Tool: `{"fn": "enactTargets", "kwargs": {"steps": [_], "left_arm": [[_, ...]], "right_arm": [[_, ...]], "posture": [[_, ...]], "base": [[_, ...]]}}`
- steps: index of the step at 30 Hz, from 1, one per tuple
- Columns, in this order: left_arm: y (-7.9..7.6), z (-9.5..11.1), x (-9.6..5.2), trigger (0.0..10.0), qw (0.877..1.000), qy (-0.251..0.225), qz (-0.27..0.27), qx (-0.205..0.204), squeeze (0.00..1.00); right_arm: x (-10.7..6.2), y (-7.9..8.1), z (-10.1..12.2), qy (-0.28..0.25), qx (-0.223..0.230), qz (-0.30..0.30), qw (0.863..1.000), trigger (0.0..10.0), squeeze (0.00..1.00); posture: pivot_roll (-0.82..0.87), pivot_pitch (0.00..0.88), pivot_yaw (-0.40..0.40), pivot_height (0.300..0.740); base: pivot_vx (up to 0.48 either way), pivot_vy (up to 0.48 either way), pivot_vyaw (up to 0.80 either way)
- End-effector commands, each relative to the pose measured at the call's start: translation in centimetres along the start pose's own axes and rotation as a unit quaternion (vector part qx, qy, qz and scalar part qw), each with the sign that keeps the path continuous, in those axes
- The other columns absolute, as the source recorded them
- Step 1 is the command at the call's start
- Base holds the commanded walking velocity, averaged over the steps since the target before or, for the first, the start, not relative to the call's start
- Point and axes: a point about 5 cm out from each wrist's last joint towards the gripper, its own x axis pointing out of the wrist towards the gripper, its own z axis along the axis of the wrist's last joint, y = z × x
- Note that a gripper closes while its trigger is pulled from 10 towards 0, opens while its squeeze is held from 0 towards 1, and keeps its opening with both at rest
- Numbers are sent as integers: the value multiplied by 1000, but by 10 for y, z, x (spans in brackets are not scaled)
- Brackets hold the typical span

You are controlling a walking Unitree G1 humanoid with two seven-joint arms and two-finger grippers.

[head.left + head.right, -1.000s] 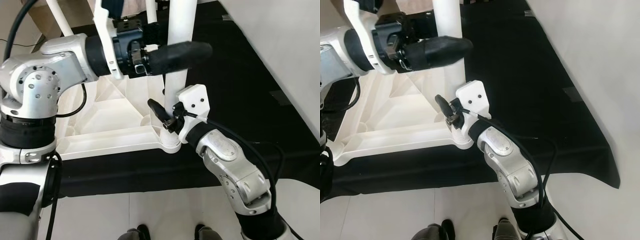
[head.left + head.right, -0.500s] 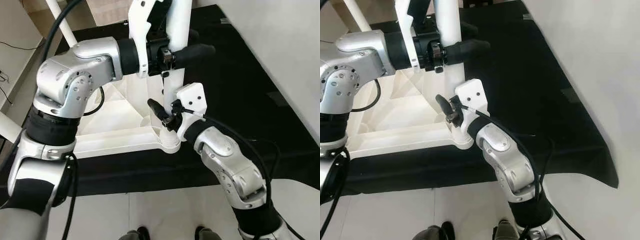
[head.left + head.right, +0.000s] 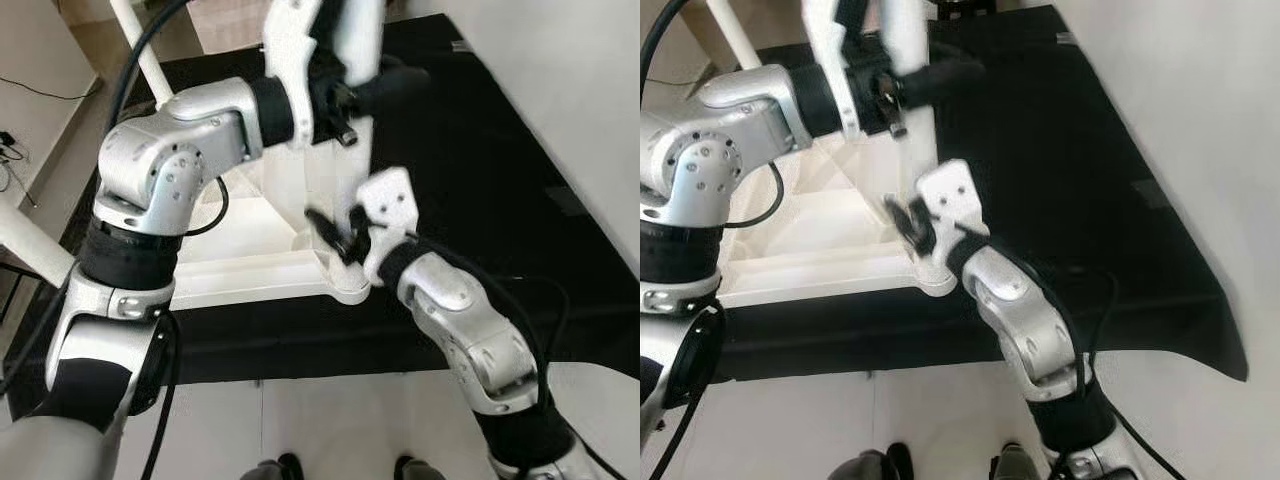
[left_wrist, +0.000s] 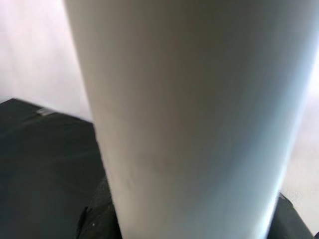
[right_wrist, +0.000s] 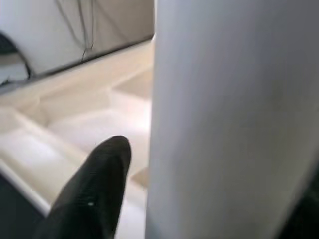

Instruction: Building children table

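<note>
Left eye view: upturned white table top [image 3: 230,262] lies on a raised surface covered with black cloth, ribbed underside facing up. One white table leg [image 3: 352,130] stands upright in the near right corner socket [image 3: 345,290] of the table top. Frame is somewhat motion-blurred.

Left hand [image 3: 385,85] is high on the leg, black fingers [image 3: 395,82] wrapped around it, one on the far side, pinching the leg. Left wrist view agrees: leg [image 4: 194,119] sits right against the camera, dark finger material visible at both lower edges.

Right hand [image 3: 335,232] is low on the same leg, just above the socket. One black finger [image 3: 322,222] is on the inner side of the leg, pointing toward the table's underside. Right wrist view shows that finger [image 5: 92,191] next to the leg [image 5: 229,119], with the ribs of the table top [image 5: 75,114] behind it. The other finger is hidden, so I cannot tell whether this hand is gripping the leg or just standing spread around it.

Another white leg [image 3: 145,55] slants up at the far left corner of the table. Pale tile floor [image 3: 330,420] in front of the black cloth, a person's feet [image 3: 345,467] at the bottom edge. White wall [image 3: 570,90] on the right.
</note>
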Motion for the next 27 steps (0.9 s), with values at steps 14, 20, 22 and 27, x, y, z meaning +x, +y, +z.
{"fn": "enactTargets", "kwargs": {"steps": [14, 20, 22, 27], "left_arm": [[-19, 7, -3, 0, 996, -36, -81, 0, 0], [-28, 8, 0, 0, 992, -34, -118, 4, 0], [-32, 8, 2, 0, 989, -36, -140, 12, 0], [-36, 7, 7, 0, 986, -39, -161, 17, 0]], "right_arm": [[18, -25, 55, -41, -57, 268, 961, 10000, 0], [26, -22, 69, -35, -56, 343, 937, 10000, 0], [34, -20, 72, -26, -64, 369, 927, 10000, 0], [40, -18, 71, -6, -73, 393, 917, 4824, 0]], "posture": [[-83, 198, 101, 740], [-87, 203, 102, 740], [-83, 205, 100, 740], [-81, 209, 101, 740]], "base": [[0, 0, 0], [0, 0, 0], [0, 0, 0], [0, 0, 0]]}}
